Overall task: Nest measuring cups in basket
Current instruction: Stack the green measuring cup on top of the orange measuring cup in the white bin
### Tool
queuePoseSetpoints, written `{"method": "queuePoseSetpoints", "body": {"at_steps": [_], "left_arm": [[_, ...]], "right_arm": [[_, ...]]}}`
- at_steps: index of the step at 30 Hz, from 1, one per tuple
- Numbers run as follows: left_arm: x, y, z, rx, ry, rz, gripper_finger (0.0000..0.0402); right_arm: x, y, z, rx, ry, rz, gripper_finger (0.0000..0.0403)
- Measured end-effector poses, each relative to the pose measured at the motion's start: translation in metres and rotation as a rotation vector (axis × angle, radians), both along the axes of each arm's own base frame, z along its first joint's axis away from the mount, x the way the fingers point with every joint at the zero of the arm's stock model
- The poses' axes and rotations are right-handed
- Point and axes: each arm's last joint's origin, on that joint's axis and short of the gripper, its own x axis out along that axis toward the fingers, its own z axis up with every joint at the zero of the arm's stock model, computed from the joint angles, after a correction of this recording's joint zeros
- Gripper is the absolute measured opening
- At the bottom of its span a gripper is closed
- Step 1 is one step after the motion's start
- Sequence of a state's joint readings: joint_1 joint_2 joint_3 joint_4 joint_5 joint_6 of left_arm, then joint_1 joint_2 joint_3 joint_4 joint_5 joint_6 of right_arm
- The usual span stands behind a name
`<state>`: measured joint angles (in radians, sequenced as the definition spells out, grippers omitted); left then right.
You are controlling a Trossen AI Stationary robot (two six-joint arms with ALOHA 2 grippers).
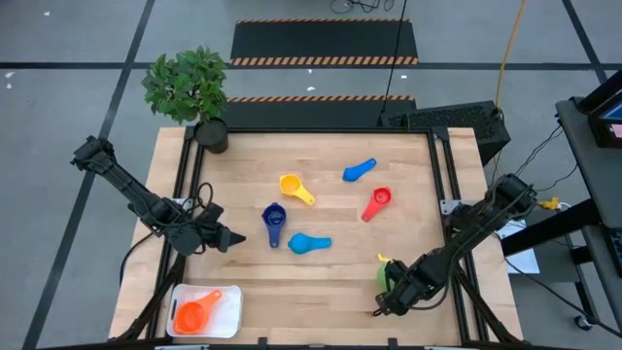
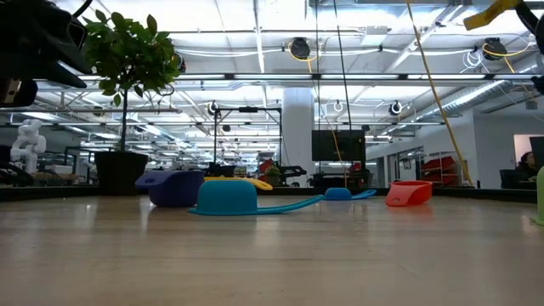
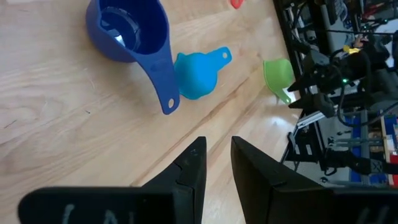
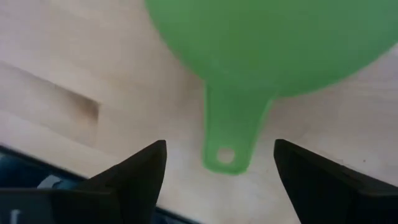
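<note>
**Green cup framed by your right gripper; orange cup already in the basket**

From above, you had the basket (image 1: 225, 313) at the table's seven o'clock corner, with the orange cup (image 1: 194, 313) inside. The yellow cup (image 1: 293, 187), dark blue cup (image 1: 274, 223) and light blue cup (image 1: 309, 243) lay near the centre; another blue cup (image 1: 359, 171) and the red cup (image 1: 377, 202) sat toward two o'clock. The green cup (image 1: 387, 273) was at five o'clock.

Your left gripper (image 3: 216, 163) pointed toward the dark blue cup, fingers narrowly parted and empty.

Your right gripper (image 4: 219, 163) stood wide, fingers flanking the green cup's handle without touching it.
</note>
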<state>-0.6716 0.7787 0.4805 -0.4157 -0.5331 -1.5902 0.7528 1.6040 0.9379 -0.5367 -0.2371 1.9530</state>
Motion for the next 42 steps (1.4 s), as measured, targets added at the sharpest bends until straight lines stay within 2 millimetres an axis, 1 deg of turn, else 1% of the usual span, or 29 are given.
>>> {"method": "queuePoseSetpoints", "body": {"at_steps": [8, 13, 19, 23, 28, 35, 39, 42], "left_arm": [[0.0, -0.001, -0.001, -0.005, 0.018, -0.042, 0.0076], [0.0, -0.001, 0.0, -0.009, 0.017, -0.045, 0.0076], [-0.001, -0.002, -0.001, -0.012, 0.033, -0.09, 0.0076], [-0.001, -0.003, -0.001, -0.004, 0.04, -0.119, 0.0076], [-0.001, -0.003, -0.001, -0.001, 0.043, -0.128, 0.0076], [-0.001, -0.003, -0.001, 0.005, 0.043, -0.133, 0.0076], [-0.001, -0.003, -0.001, 0.005, 0.043, -0.133, 0.0076], [-0.001, -0.003, -0.001, 0.005, 0.044, -0.133, 0.0076]], "right_arm": [[0.006, 0.013, -0.014, 0.053, 0.008, -0.021, 0.0286], [0.005, 0.012, -0.017, 0.026, 0.036, -0.037, 0.0286], [0.006, 0.009, -0.018, 0.01, 0.028, -0.004, 0.0279], [0.008, 0.01, -0.018, 0.022, 0.006, -0.021, 0.0253], [0.007, 0.01, -0.018, 0.016, 0.018, -0.062, 0.0202], [0.006, 0.009, -0.018, 0.004, 0.03, -0.063, 0.014], [0.007, 0.009, -0.018, 0.003, 0.025, -0.058, 0.0117], [0.007, 0.009, -0.018, 0.002, 0.024, -0.058, 0.0113]]}}
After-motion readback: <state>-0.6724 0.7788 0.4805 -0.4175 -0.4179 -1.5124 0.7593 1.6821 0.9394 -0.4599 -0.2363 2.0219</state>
